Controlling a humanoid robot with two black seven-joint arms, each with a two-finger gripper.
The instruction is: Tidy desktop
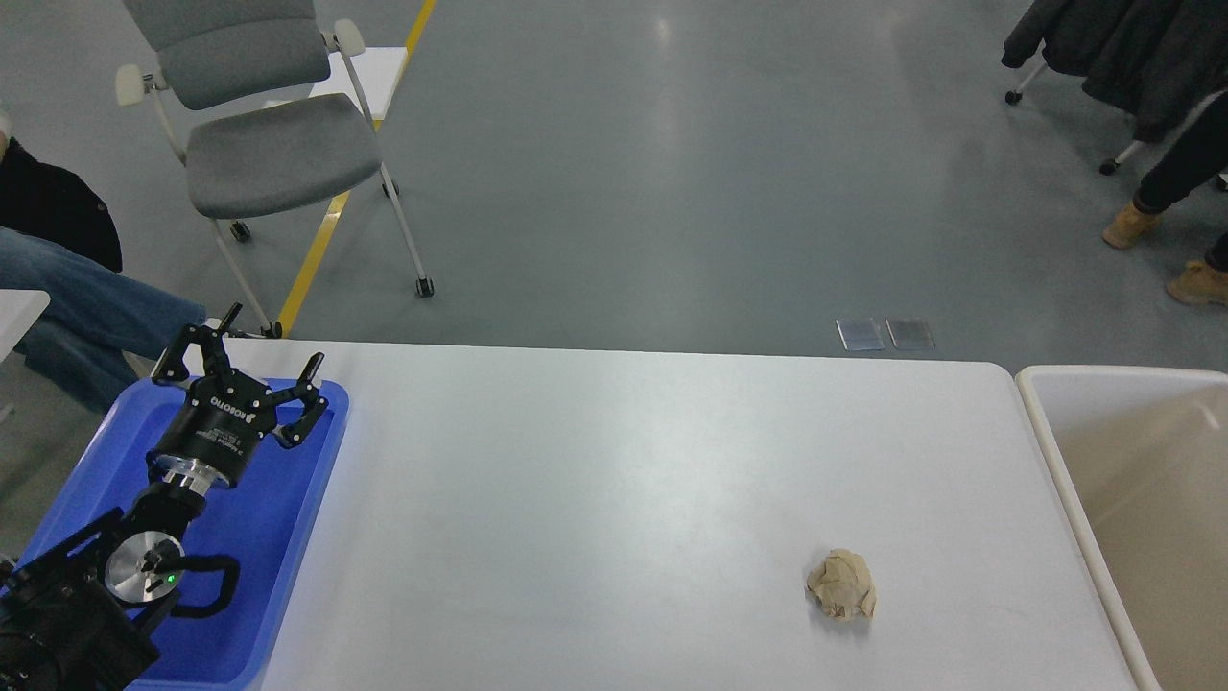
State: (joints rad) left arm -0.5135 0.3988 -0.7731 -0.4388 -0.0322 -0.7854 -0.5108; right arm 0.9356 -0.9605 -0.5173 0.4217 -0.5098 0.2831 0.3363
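The white desktop point(624, 480) fills the lower middle of the head view. A crumpled tan paper ball point(841, 585) lies on it near the front right. My left gripper point(251, 353) is open and empty, raised over the far end of the blue tray point(278, 537) at the left edge of the desktop. My right gripper is out of view.
A beige tub with a cream rim point(1055, 451) stands against the desktop's right edge; its visible inside looks empty. A grey office chair point(269, 144) stands beyond the far left corner. A seated person point(67, 297) is at the left, and a standing person's legs point(1170, 192) at the far right.
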